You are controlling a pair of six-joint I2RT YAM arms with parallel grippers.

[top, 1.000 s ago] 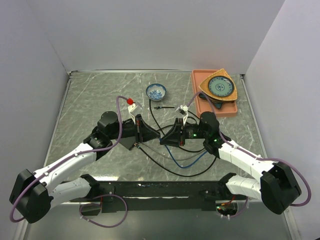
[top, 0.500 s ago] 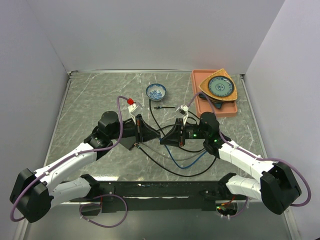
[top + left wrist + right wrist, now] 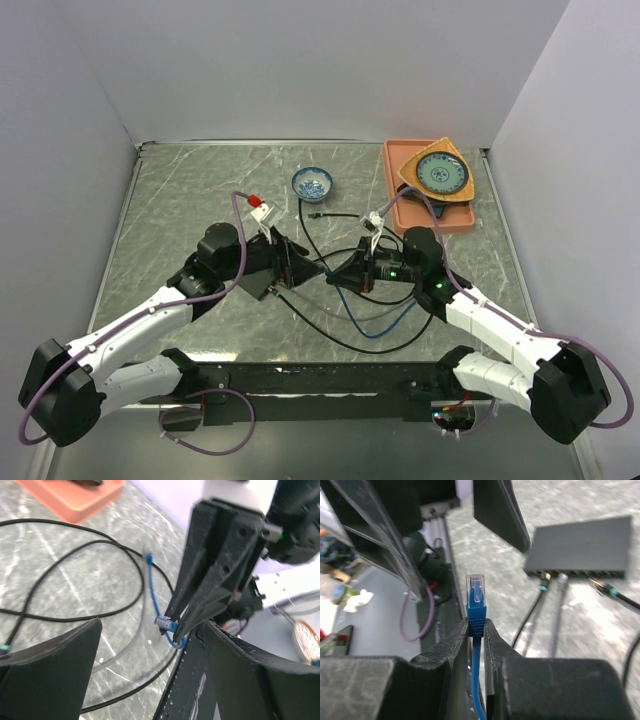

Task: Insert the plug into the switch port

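The right claw (image 3: 476,626) is clenched on the blue boot of the plug (image 3: 475,589), whose clear tip sticks out past the fingertips, with the blue cable (image 3: 350,308) trailing behind. The left claw (image 3: 152,630) is released, its fingers spread wide, facing the plug from the left without touching it. The switch (image 3: 580,545) lies flat on the grey marble worktop (image 3: 180,200), partly under the left claw. Several cables are plugged into the edge that faces the right claw.

Right end effector, cables (image 3: 532,611) crowd switch (image 3: 580,545) ahead of plug (image 3: 475,592).
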